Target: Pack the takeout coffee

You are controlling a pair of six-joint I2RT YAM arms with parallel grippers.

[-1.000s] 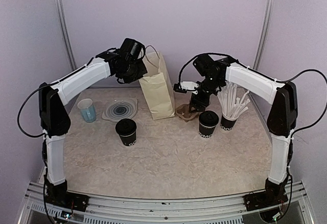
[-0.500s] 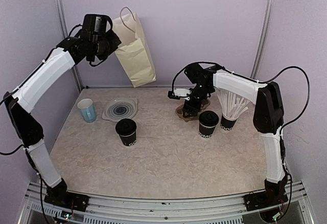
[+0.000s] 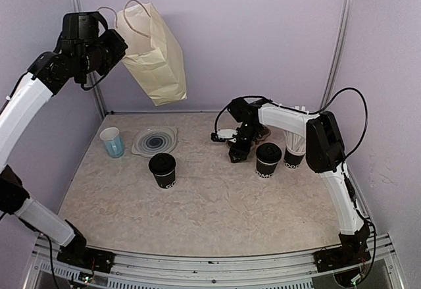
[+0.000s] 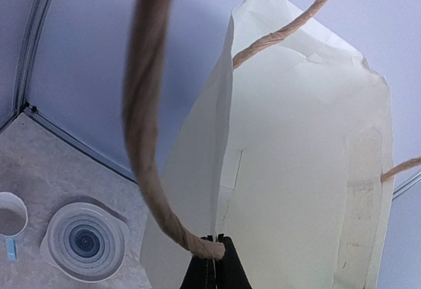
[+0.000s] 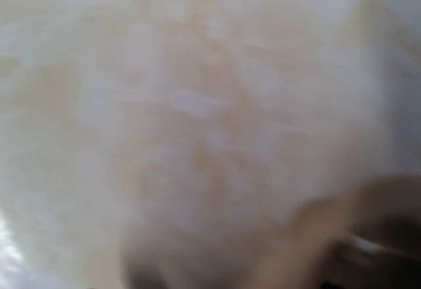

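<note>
Two takeout coffee cups, black with black lids, stand on the table: one left of centre [image 3: 162, 169], one at the right [image 3: 268, 159]. My left gripper [image 3: 116, 43] [image 4: 215, 239] is raised high at the back left, shut on a cream paper bag [image 3: 156, 60] [image 4: 296, 170] where its twisted handle [image 4: 141, 137] meets the rim. The bag hangs tilted in the air, clear of the table. My right gripper [image 3: 235, 149] is low on the table, just left of the right cup. Its jaws do not show in the blurred right wrist view.
A black cup of white straws [image 3: 294, 149] stands right of the right coffee. A translucent blue cup [image 3: 112, 141] [image 4: 10, 216] and a round ribbed clear disc [image 3: 154, 141] [image 4: 85, 239] sit at the left. A blurred brown shape [image 5: 348, 236] lies beside the right gripper.
My left arm has lifted the bag off the table, up and to the left. My right gripper has moved left and down to the table surface.
</note>
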